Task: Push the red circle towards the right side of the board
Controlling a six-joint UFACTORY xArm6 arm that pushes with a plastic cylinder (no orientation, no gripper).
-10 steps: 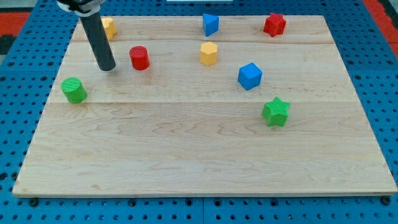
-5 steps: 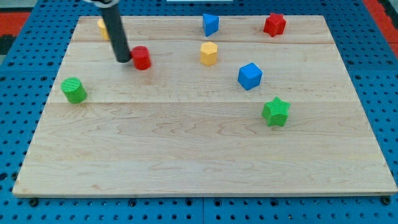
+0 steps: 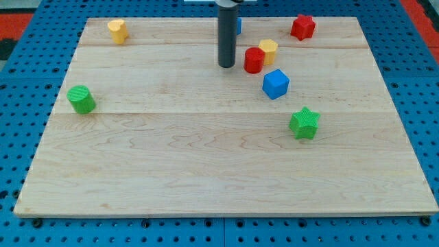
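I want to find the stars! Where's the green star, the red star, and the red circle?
green star [image 3: 304, 123], camera view, middle of its top face
red star [image 3: 302, 27], camera view, its centre
red circle [image 3: 254, 60], camera view, its front side

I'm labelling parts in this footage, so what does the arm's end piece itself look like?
Only a plain rod shows: a straight, smooth, dark grey to black cylinder, the same width along its length. It has no visible markings, cables or fingers. Its top runs out of the view's top edge. My tip is a blunt, flat end, left of the red circle.

A robotics lab bench: wooden board [image 3: 206, 171] on a blue perforated table [image 3: 20, 123].
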